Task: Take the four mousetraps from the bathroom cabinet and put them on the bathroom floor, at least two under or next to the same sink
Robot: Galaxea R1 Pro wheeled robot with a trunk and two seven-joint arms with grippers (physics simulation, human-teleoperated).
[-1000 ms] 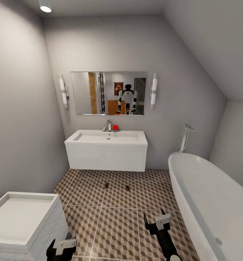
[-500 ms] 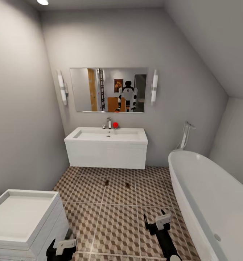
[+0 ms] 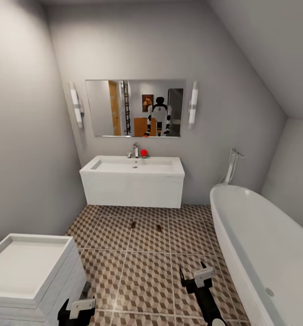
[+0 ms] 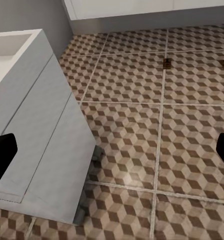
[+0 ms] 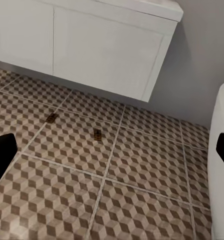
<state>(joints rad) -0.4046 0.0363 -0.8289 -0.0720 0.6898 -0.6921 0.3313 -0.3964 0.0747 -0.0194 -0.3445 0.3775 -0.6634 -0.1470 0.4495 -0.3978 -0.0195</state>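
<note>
- The bathroom sink (image 3: 132,183) is seen in the head view as a long white wall-hung box against the far wall, with a small chrome faucet (image 3: 135,150) and a red object (image 3: 144,153) on its back edge.
- A mirror (image 3: 135,108) is mounted above the sink, and a white and black robot is reflected in it.
- Two mousetraps are seen lying on the bathroom floor (image 3: 142,276), in front of the sink and a short distance from each other: one mousetrap (image 3: 133,224) to the left and a second mousetrap (image 3: 158,227) to the right.
- The same two traps are shown in the right wrist view on the cube-patterned tiles, near the sink's lower edge.
- A white oval bathtub (image 3: 255,249) is placed along the right wall.
- A white cabinet with a tray-like top is seen at the near left, close beside the left arm.
- The left end effector (image 3: 77,310) is held low beside that unit; its fingers are shown spread wide in the left wrist view, with nothing between them.
- The right end effector (image 3: 192,278) is held over the tiles near the tub, its fingers likewise spread and empty.
</note>
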